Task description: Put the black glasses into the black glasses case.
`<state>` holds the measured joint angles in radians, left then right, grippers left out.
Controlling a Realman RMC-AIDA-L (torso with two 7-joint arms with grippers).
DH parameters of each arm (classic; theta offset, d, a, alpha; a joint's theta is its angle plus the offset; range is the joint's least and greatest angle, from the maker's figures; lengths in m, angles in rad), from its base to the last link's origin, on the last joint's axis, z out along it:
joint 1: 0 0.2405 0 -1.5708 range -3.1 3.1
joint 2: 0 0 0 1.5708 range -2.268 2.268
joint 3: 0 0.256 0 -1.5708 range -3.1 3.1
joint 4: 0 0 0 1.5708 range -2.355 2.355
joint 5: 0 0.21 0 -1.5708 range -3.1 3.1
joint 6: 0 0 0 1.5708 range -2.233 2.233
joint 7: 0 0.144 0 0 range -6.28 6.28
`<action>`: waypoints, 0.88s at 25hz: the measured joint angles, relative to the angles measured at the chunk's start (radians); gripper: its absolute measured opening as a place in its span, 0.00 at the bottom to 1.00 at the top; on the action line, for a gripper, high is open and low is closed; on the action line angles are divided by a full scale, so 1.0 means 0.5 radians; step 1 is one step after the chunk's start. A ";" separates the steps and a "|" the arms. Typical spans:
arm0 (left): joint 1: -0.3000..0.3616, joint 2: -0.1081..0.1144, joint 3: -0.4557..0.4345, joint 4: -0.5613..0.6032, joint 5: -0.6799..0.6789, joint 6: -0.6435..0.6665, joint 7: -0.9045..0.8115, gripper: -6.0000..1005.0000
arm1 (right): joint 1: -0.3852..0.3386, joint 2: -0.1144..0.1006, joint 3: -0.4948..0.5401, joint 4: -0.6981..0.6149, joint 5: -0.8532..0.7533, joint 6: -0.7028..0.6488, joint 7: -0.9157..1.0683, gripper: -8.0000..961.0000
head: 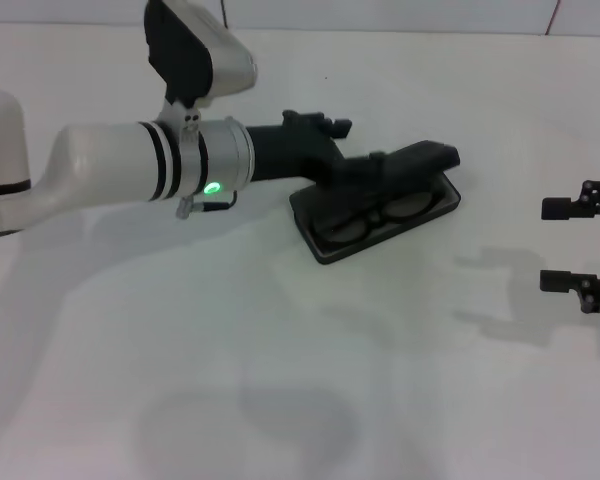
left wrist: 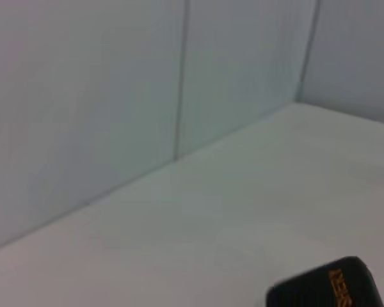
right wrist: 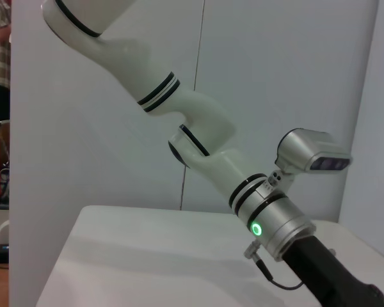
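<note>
- Head view: one black oblong hinged glasses case [head: 380, 215] lies open on the white surface [head: 280, 380], in its middle stretch nearer the far edge. One pair of thin black wire-frame glasses [head: 375, 215] rests inside the case's tray, lenses up.
- The left claw [head: 420, 160] reaches over the case's far side, touching or just above the raised lid; I cannot tell whether it is released or clenched.
- The right claw [head: 580, 245] sits at the right edge, well apart from the case, its two black fingers [head: 570, 208] spread and holding nothing.
- Wide bare surface lies toward the near edge and between the case and the right claw.
- Left wrist view: one rounded corner of the case lid [left wrist: 326, 288] with orange lettering shows, with open surface beyond up to the far wall.
- Right wrist view: the white left arm [right wrist: 198, 144] slants down over the surface; neither case nor glasses is visible.
</note>
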<state>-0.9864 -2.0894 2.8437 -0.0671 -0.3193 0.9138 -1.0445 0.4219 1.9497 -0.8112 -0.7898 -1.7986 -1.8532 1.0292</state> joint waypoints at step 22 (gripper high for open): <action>0.300 0.036 -0.002 -0.191 -0.132 1.339 0.549 0.68 | 0.148 0.062 0.013 0.187 0.033 0.102 -0.037 0.66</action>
<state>-0.8366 -2.0715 2.8429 -0.1627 -0.3853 1.5831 -0.7700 0.4958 1.9805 -0.8047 -0.6963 -1.7820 -1.8022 1.0107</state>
